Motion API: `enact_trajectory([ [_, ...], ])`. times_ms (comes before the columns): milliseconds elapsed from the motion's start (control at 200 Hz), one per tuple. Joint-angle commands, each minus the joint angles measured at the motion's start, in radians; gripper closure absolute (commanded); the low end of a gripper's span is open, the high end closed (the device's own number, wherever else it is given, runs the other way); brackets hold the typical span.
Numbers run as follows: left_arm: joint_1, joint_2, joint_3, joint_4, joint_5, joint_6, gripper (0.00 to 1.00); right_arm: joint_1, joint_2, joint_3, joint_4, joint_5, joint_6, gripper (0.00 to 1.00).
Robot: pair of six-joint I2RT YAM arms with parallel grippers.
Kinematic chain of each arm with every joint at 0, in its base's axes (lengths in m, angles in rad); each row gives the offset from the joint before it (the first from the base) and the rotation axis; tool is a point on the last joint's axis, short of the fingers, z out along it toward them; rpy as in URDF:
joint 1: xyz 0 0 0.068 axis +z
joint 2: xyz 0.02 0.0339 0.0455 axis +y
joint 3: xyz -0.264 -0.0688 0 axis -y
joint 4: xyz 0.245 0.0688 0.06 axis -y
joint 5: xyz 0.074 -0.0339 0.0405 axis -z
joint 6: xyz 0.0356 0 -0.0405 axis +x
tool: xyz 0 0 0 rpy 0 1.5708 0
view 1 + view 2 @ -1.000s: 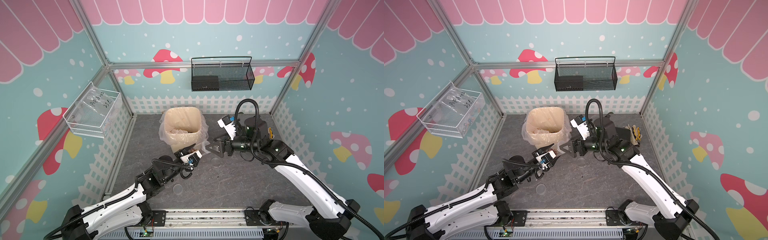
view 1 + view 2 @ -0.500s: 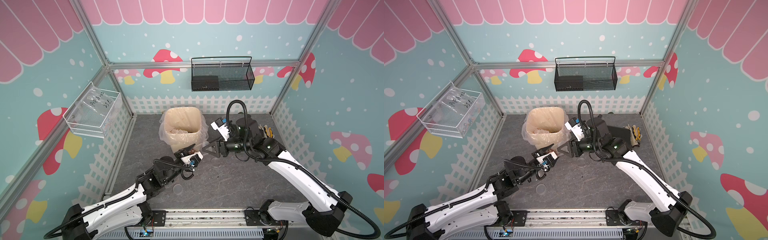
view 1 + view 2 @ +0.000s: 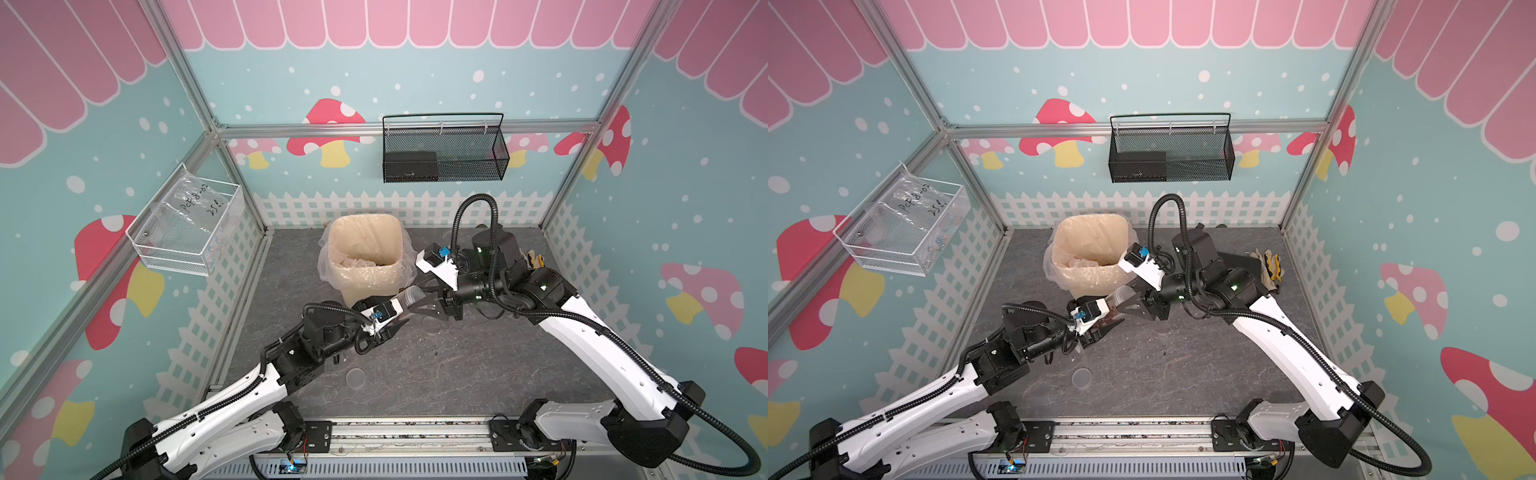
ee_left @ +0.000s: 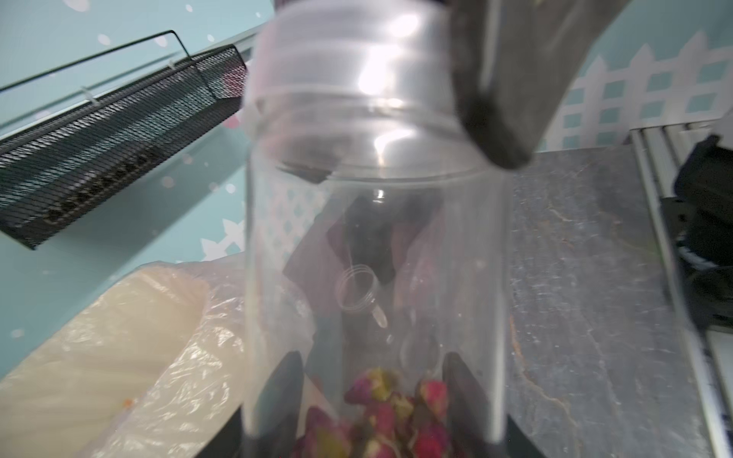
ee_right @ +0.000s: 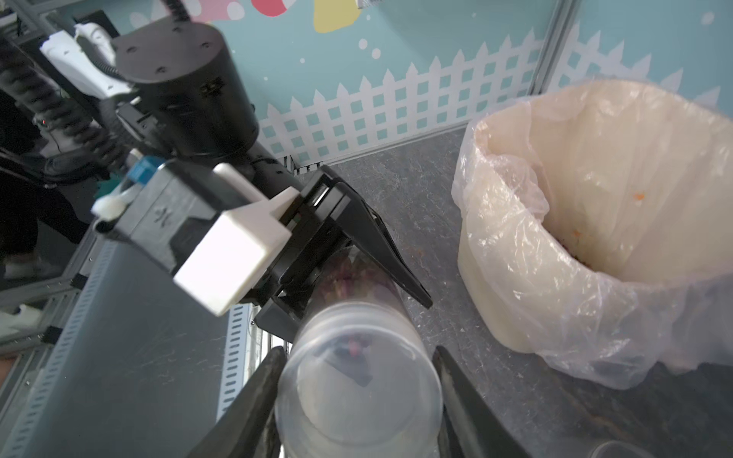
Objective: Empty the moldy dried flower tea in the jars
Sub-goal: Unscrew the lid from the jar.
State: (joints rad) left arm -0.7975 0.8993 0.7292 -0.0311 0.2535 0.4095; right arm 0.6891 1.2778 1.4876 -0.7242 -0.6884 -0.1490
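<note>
A clear plastic jar (image 3: pixel 409 297) (image 3: pixel 1121 299) hangs tilted just in front of the cream bin (image 3: pixel 365 220), held from both ends. My left gripper (image 4: pixel 373 380) (image 3: pixel 392 322) is shut on its base end. The moldy dried flower tea (image 4: pixel 380 416) (image 3: pixel 1108 318) lies there as a clump of pink and yellowish buds. My right gripper (image 5: pixel 357 351) (image 3: pixel 417 301) is shut on the jar's lid (image 5: pixel 359 396) (image 4: pixel 357 59), a finger pressed on either side of it. The other jars are not clearly in view.
The lined bin (image 5: pixel 595 198) holds pale wads. A flat clear lid disc (image 3: pixel 355 377) lies on the grey floor in front of the left arm. A faint clear round thing (image 3: pixel 432 324) sits under the right arm. Gloves (image 3: pixel 1268 266) lie at the right back wall.
My right gripper moved left to the jar and closed on its lid end. The left arm moved and turned a little, holding the jar.
</note>
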Motion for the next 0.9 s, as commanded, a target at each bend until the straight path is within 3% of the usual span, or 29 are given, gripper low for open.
enact_trajectory([
  [0, 0.035, 0.022, 0.087, -0.107, 0.386, -0.212, 1.00, 0.007, 0.022, 0.031, -0.041, 0.033, -0.332, 0.86],
  [90, 0.050, 0.040, 0.101, -0.125, 0.463, -0.233, 1.00, 0.007, 0.032, 0.046, -0.054, 0.012, -0.370, 0.86],
  [265, 0.052, 0.036, 0.072, -0.097, 0.376, -0.200, 1.00, 0.007, 0.032, 0.044, -0.051, -0.006, -0.373, 0.76],
  [410, 0.052, 0.026, 0.034, -0.039, 0.274, -0.168, 1.00, 0.008, 0.026, 0.053, -0.024, 0.019, -0.284, 0.27],
  [515, 0.052, 0.012, 0.001, 0.006, 0.138, -0.122, 1.00, 0.007, 0.006, 0.061, 0.001, -0.001, -0.174, 0.01],
  [690, 0.050, -0.007, -0.033, 0.065, -0.014, -0.040, 1.00, 0.007, -0.099, -0.022, 0.162, -0.007, 0.109, 0.00],
  [896, 0.040, -0.019, -0.054, 0.106, -0.112, 0.074, 1.00, 0.006, -0.180, -0.097, 0.219, 0.204, 0.486, 0.02],
])
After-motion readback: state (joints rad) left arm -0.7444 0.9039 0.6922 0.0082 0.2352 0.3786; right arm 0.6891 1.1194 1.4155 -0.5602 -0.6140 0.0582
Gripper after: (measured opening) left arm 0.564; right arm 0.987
